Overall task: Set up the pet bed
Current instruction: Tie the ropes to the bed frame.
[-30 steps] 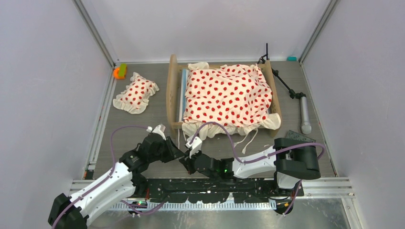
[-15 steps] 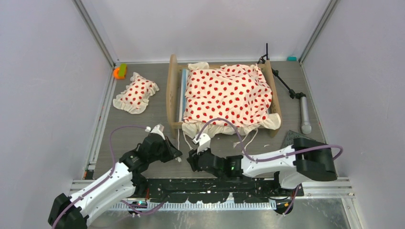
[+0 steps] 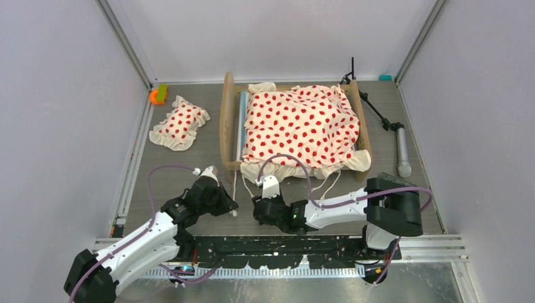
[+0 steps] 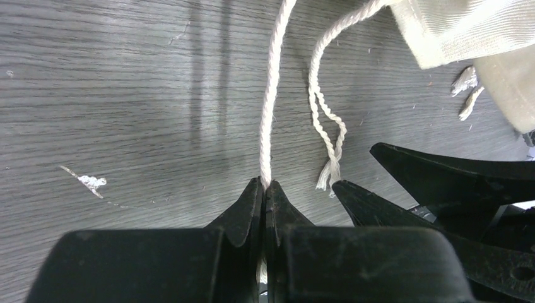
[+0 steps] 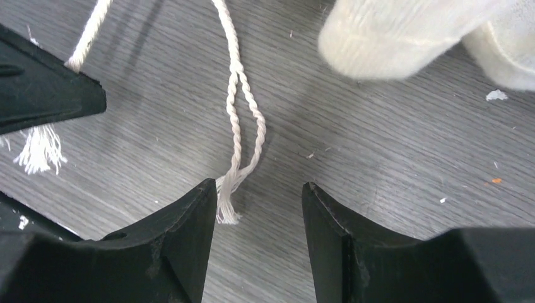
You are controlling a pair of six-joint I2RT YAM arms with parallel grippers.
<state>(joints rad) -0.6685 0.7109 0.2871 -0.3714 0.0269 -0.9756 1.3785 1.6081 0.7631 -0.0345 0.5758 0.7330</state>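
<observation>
Left wrist: left gripper (image 4: 265, 188) clamps a limp, light white twisted cotton cord (image 4: 271, 107); right gripper (image 5: 258, 186) gapes empty astride a second frayed cord (image 5: 235, 126), best pinched above the fray.

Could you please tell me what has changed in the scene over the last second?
The left pincer closed on a thin white cord running toward the bed and now pinches it. The right pincer opened and shifted slightly to the right; a second frayed cord lies loose between its open jaws. The pet bed, the small pillow and the tripod stayed put.
</observation>
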